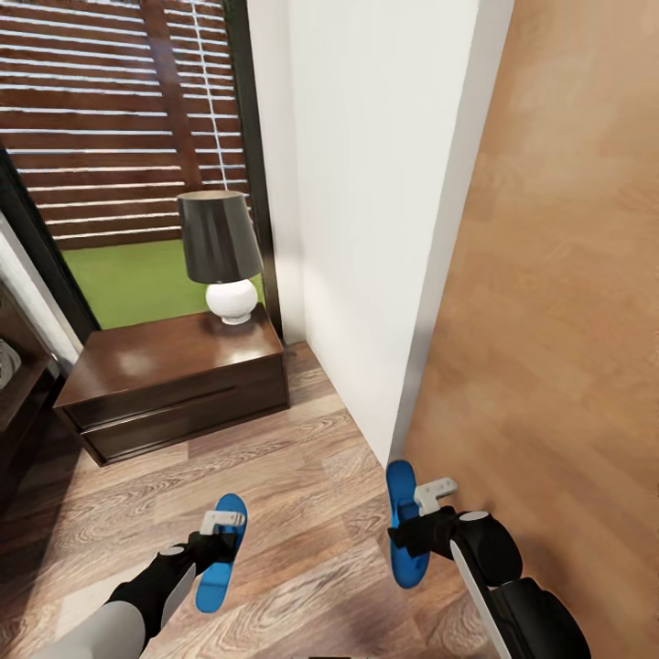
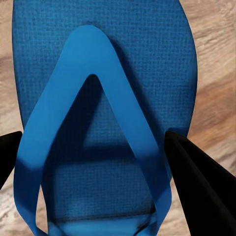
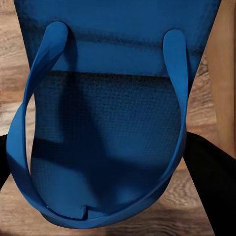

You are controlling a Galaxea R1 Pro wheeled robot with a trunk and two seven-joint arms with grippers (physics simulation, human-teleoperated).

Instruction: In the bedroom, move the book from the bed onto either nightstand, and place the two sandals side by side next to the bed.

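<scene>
Each arm carries one flat bright blue sandal over the wood-plank floor [image 1: 302, 476]. The left gripper [image 1: 216, 540] is clamped on the left sandal [image 1: 221, 555], its black fingers [image 2: 196, 182] pressing both sides of the strap; the right gripper [image 1: 414, 531] grips the right sandal [image 1: 403, 535] the same way. Both sandals hang in front of the low dark brown wooden nightstand [image 1: 174, 380], which bears a dark-shaded lamp with a white round base [image 1: 220, 256] and no book on its visible top. Judging by this, the sandals are picked up but not yet set down side by side, and the book step looks undone.
</scene>
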